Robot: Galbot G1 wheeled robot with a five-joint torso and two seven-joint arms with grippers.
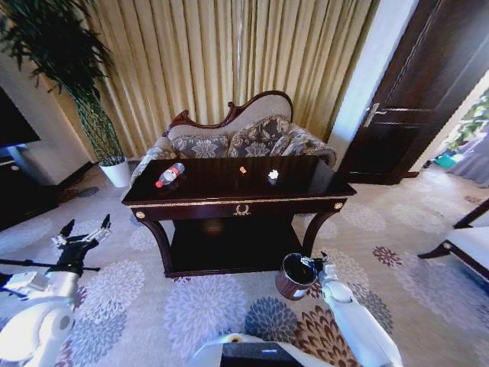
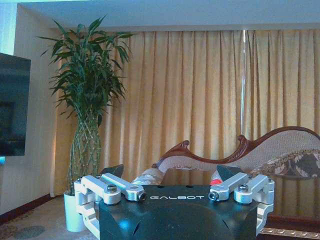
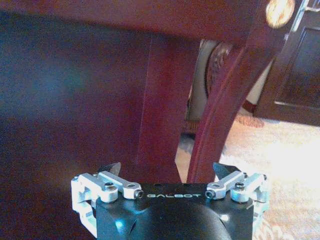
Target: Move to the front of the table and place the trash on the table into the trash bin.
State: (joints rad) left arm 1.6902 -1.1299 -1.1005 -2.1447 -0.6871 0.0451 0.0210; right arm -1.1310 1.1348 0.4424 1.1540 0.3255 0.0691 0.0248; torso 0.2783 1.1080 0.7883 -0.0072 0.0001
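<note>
Gold curtains and a patterned sofa [image 1: 244, 138] back the console table [image 1: 237, 205], where the plastic bottle [image 1: 170, 175], orange scrap [image 1: 243, 170] and paper wad [image 1: 273, 175] lie untouched. Left gripper [image 1: 84, 232] hovers released; right gripper [image 1: 315, 264], fingers spread, sits beside the trash bin [image 1: 295, 276]. Nothing binned yet.

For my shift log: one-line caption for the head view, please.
Robot facing the table with bottle, scrap, paper wad; left hand open, right hand beside the trash bin.
</note>
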